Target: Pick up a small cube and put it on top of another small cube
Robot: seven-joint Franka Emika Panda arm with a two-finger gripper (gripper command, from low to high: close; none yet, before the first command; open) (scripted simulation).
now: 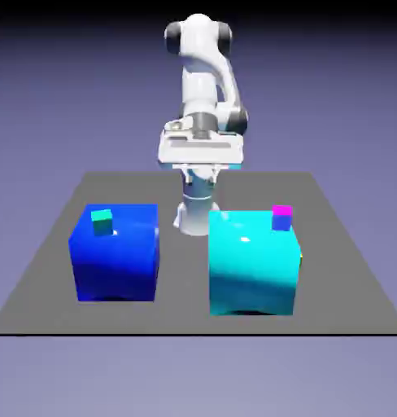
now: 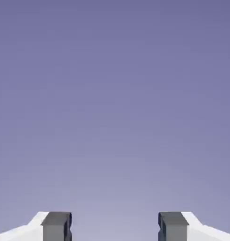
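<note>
**Yellow cube nearly hidden, pincer empty**

Small cube [image 1: 301, 257]: only a yellow sliver at the right edge of the cyan block [image 1: 252, 265], mid-right of frame. Magenta-topped cube [image 1: 281, 217] sits on that block's top. Pincer [image 2: 115, 226] upper centre, jaws apart, holding nothing, well clear of the tabletop [image 1: 185, 277].

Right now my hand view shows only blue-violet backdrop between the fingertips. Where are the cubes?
Observer: None are near the gripper; it hangs behind two big blocks, above the table.
Operator: What sits on the blocks?
Observer: A green-teal small cube tops the blue block, on the exterior view's left.
Operator: And the other block?
Observer: A magenta-topped small cube sits on the cyan block, at its far right corner. Only a yellow sliver shows at that block's right edge, perhaps the yellow cube.
</note>
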